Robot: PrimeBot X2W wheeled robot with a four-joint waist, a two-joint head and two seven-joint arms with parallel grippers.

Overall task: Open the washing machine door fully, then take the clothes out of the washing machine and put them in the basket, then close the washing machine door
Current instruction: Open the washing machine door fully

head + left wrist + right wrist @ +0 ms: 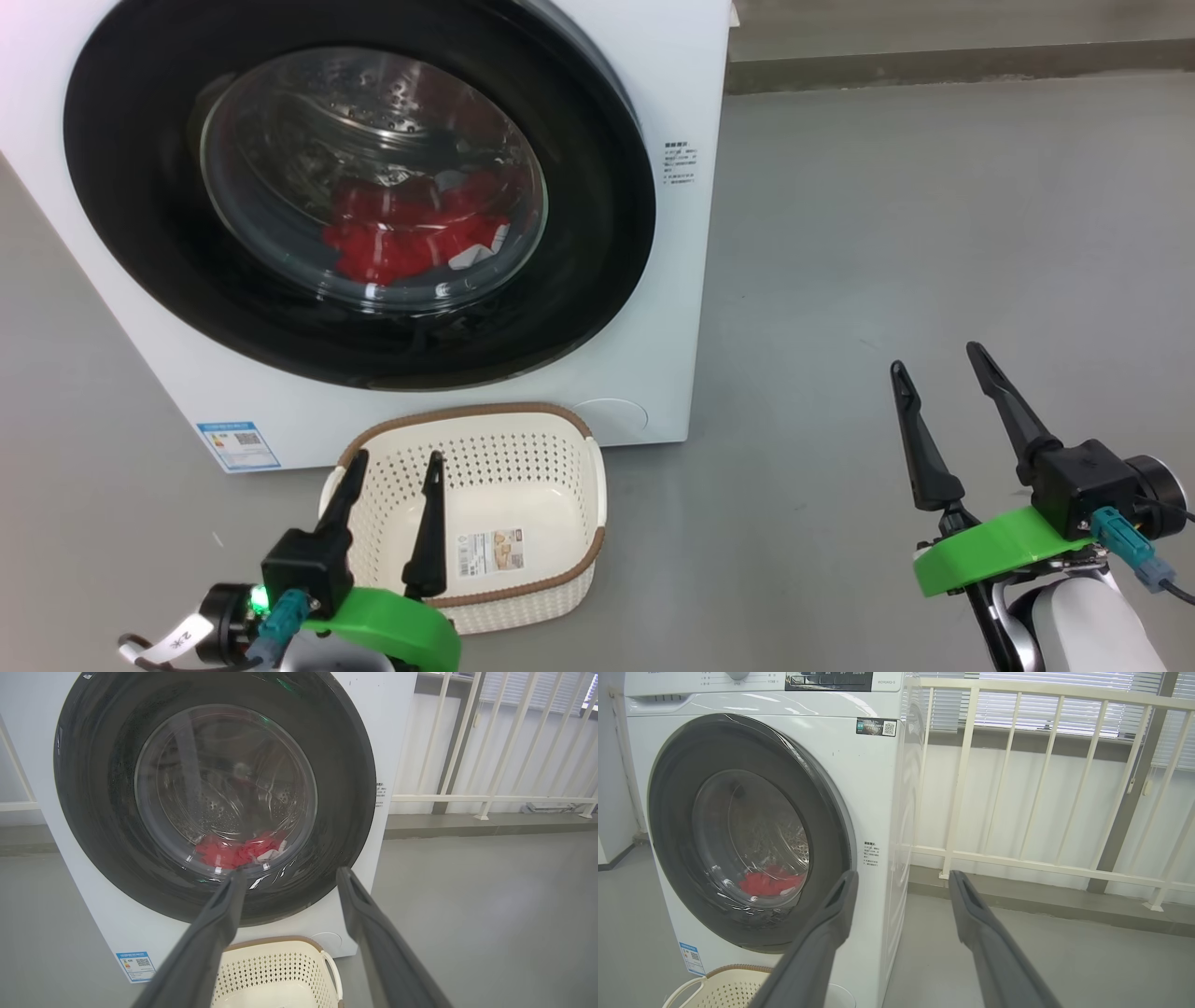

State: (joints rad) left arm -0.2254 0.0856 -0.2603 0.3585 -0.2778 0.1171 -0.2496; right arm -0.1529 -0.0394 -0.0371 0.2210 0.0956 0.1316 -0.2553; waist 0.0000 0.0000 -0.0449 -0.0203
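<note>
The white washing machine [672, 75] fills the upper left of the head view. Its round black-rimmed door [140, 187] sits shut against the front. Red clothes [401, 233] with white bits lie in the drum behind the glass; the clothes [238, 851] also show in the left wrist view. A cream basket [560, 448] stands on the floor below the door and holds nothing. My left gripper [397, 457] hangs open above the basket's near side. Open too, my right gripper [934, 355] is over bare floor to the right of the machine, well away from the door [668, 812].
Grey floor [934, 233] spreads to the right of the machine. A white railing [1017, 788] and a wall with blinds run behind it. A low dark kerb [934, 65] edges the floor at the back.
</note>
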